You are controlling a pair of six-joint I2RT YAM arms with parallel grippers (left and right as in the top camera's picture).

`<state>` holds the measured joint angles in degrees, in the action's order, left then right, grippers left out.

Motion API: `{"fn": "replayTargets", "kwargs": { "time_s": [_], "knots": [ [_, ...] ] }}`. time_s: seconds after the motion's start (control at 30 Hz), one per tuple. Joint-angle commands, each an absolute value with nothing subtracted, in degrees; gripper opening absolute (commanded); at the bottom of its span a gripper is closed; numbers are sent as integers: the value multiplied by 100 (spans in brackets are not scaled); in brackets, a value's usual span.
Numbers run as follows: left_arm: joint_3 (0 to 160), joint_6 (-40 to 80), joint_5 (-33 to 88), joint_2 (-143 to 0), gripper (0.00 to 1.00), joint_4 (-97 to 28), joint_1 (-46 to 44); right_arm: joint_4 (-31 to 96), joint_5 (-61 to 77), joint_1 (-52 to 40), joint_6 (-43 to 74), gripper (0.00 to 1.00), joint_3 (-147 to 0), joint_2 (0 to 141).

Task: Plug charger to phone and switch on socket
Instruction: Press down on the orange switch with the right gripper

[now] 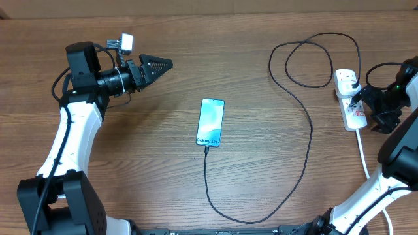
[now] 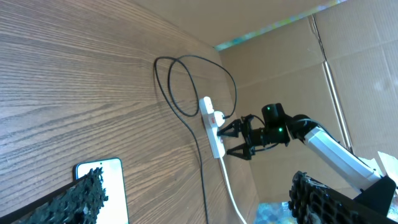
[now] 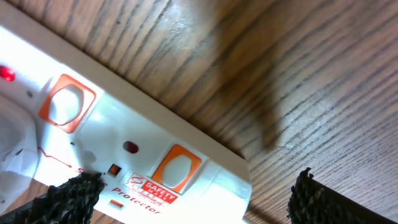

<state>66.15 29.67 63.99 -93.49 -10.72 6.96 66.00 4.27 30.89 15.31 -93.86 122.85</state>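
Observation:
The phone (image 1: 210,122) lies screen-up and lit at the table's middle; it also shows in the left wrist view (image 2: 102,183). The thin black charger cable (image 1: 307,140) meets the phone's near edge, loops right and runs up to the far end of the white socket strip (image 1: 353,112). My right gripper (image 1: 358,101) is open and hovers just over the strip. In the right wrist view its fingers (image 3: 193,199) straddle the strip's end (image 3: 205,149), near an orange-framed switch (image 3: 176,168). A small red light (image 3: 6,73) glows. My left gripper (image 1: 164,64) is open and empty, up and left of the phone.
The strip's thick white cord (image 1: 363,156) runs toward the table's front right. The black cable forms loops (image 1: 313,62) behind the strip. Cardboard walls (image 2: 348,68) stand beyond the table's right side.

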Motion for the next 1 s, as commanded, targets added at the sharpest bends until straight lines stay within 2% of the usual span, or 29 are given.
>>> {"fn": "replayTargets", "kwargs": {
  "time_s": [0.0, 0.27, 0.97],
  "knots": [
    [6685, 2873, 6383, -9253, 100, -1063, 683, 6560, 578, 2954, 1092, 100, -9491, 12116],
    [6683, 2873, 6383, -9253, 100, -1066, 683, 6501, 609, 2801, 738, 100, -9491, 12119],
    [6685, 2873, 6383, -9253, 100, -1066, 683, 6482, 246, 2803, 738, 100, -9491, 12119]
  ]
}}
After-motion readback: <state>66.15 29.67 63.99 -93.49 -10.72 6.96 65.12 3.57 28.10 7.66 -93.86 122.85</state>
